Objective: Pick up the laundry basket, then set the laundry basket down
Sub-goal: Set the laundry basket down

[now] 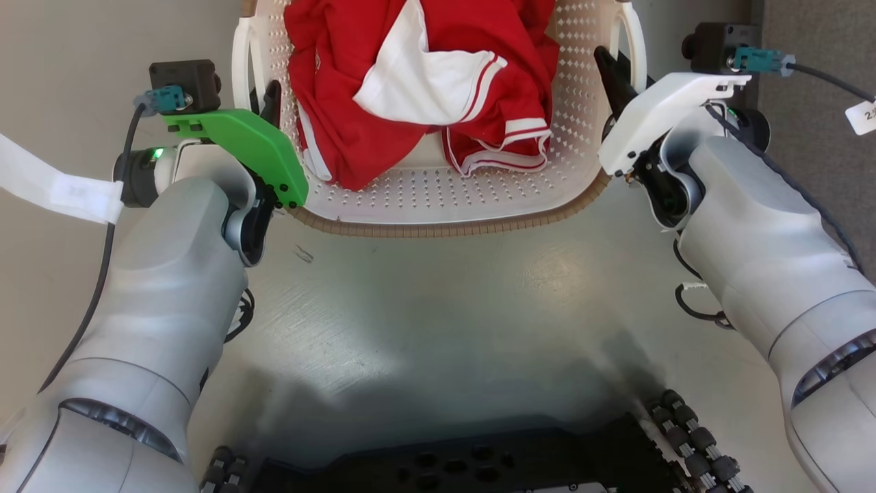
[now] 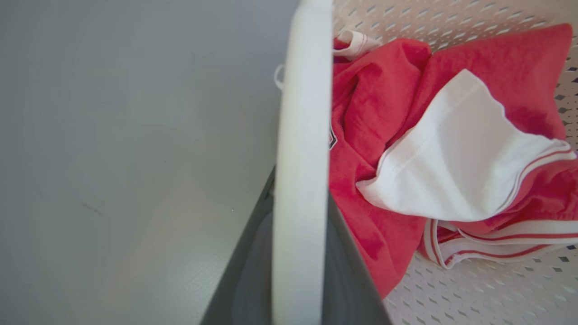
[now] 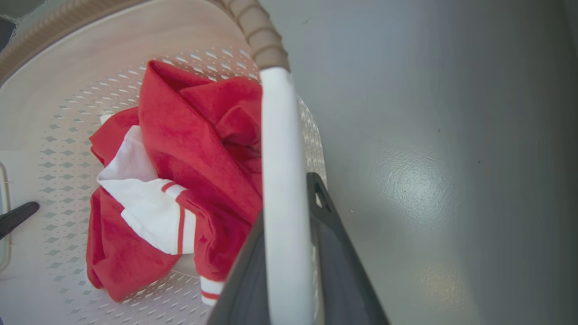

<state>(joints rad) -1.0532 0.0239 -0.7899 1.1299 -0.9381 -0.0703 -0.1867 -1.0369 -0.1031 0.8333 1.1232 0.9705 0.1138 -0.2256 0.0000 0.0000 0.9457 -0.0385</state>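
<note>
Basket (image 1: 438,198) sits on the grey floor (image 1: 438,308) dead ahead of the robot, at the top centre of the head view, with a red-and-white shirt (image 1: 410,89) bunched inside. Left gripper (image 1: 272,103) is at the left handle (image 1: 241,61) and right gripper (image 1: 612,72) at the right handle (image 1: 633,41), one arm per side. In the left wrist view the white handle bar runs straight up between the dark fingers (image 2: 253,253), which hug it on both sides. Same in the right wrist view, with the fingers (image 3: 334,253) tight against the bar, so both grippers read as clamped on the handles. I can't tell whether the basket base is on the floor or just off it, since no gap or shadow shows under it. Step, as I judge it: set-down all but done, release about to start. The next move calls for both grippers opening together to let go of the handles. If one side leads, the basket tips, the shirt slides, or a smooth bar slips through the fingers. Open only once the base rests flat.
</note>
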